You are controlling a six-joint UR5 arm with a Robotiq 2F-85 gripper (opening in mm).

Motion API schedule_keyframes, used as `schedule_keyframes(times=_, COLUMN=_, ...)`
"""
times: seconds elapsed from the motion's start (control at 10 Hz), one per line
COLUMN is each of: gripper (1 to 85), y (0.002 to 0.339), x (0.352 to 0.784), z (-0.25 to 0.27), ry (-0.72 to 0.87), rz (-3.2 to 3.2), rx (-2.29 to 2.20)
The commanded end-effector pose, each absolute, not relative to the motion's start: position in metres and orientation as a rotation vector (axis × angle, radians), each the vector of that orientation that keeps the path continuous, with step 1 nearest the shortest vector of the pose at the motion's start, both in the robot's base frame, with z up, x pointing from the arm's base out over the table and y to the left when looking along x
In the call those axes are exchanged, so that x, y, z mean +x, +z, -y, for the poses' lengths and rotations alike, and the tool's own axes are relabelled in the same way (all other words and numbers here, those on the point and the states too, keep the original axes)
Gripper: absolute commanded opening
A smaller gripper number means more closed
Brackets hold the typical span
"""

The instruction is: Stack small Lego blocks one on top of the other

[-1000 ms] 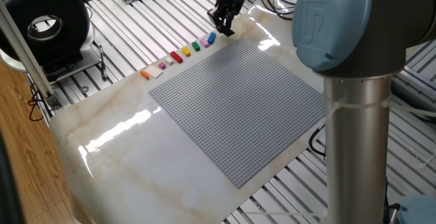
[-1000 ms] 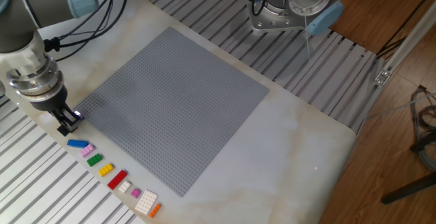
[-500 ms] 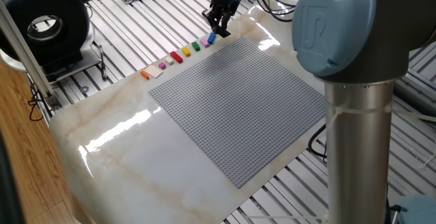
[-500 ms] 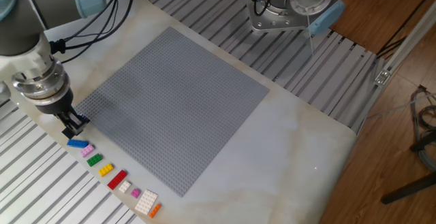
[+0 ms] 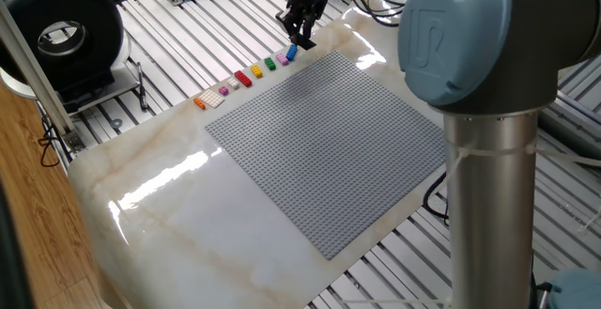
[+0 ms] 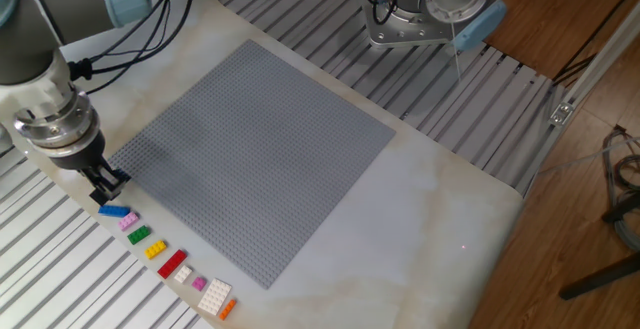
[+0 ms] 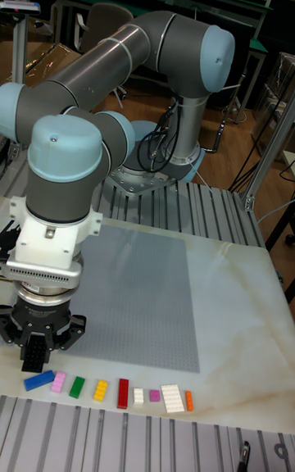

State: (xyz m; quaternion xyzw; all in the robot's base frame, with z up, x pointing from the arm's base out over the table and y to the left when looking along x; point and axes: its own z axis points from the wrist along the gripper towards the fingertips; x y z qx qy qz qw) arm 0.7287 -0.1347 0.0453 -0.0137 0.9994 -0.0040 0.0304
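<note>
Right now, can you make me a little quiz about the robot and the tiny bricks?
1. True or false: the bricks sit in a row beside the grey baseplate.
2. Which brick is nearest the end effector? A red brick, B blue brick, C orange brick.
3. Fill in: next to the blue brick lies a small ___ brick.

Key: 1 true; 2 B; 3 pink.

One fixed view: high, behind arm column, looks down across grey baseplate (image 5: 324, 145) toward brick row (image 5: 246, 76). Other fixed view: high, opposite side, bricks nearest, arm base far. Tall fixed view: lower, close, faces arm front-on. All three share baseplate, brick row, gripper (image 7: 35, 356).
</note>
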Motion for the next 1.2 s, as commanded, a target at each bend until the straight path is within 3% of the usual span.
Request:
schedule_keyframes(times=0.0, gripper=1.0, y=0.047, x=0.730, z=0.132, ry=0.007, rz=-3.077, rx=-0.051)
schedule_keyframes(times=0.3, gripper=1.0, y=0.038, x=0.689, z=0.115, ry=0.029, rz=-3.062, rx=0.032)
schedule_keyframes(times=1.1, gripper=1.0, y=0.017, x=0.647, z=0.100, ry=0.066, rz=-3.061, rx=0.092)
